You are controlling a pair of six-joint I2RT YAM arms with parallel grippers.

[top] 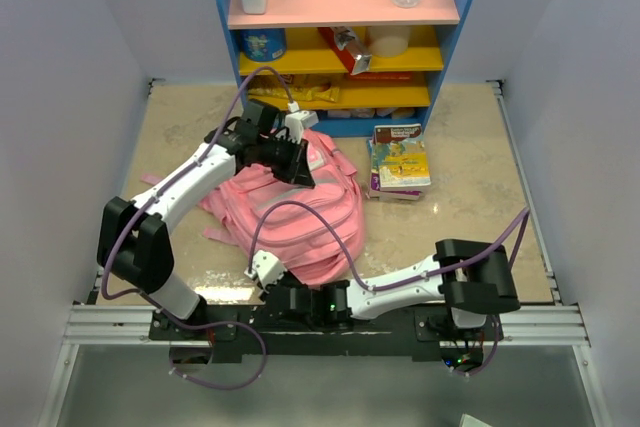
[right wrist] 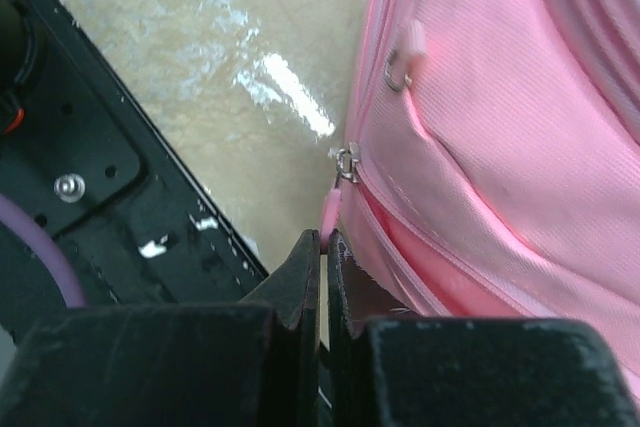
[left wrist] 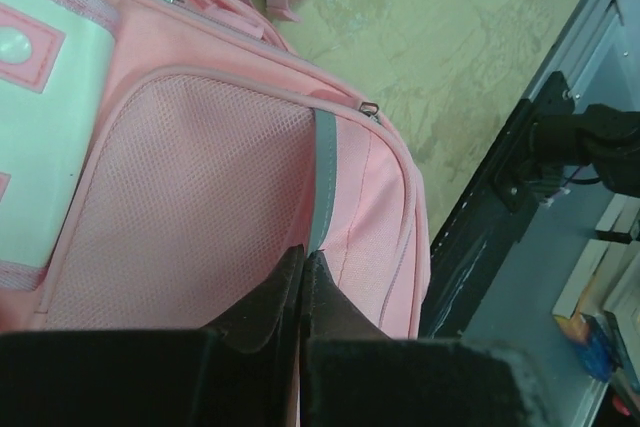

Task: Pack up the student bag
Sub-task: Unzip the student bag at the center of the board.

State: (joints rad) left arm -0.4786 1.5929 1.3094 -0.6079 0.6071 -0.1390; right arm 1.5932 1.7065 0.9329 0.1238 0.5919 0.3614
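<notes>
The student bag (top: 310,222) is a soft pink backpack that lies flat in the middle of the table. My left gripper (top: 300,165) is over its far end. In the left wrist view this gripper (left wrist: 303,252) is shut, its tips against the bag (left wrist: 200,197) at the grey strip (left wrist: 324,177) beside a mesh pocket. Whether it pinches any fabric does not show. My right gripper (top: 268,281) is at the bag's near edge. There it (right wrist: 323,237) is shut on the pink zip pull (right wrist: 331,209), which hangs from a metal slider (right wrist: 347,162) on the bag (right wrist: 500,147).
A small stack of books (top: 400,159) lies right of the bag. A blue, pink and yellow shelf unit (top: 340,9) with bottles and containers stands at the back. The black base rail (right wrist: 120,237) runs close by the right gripper.
</notes>
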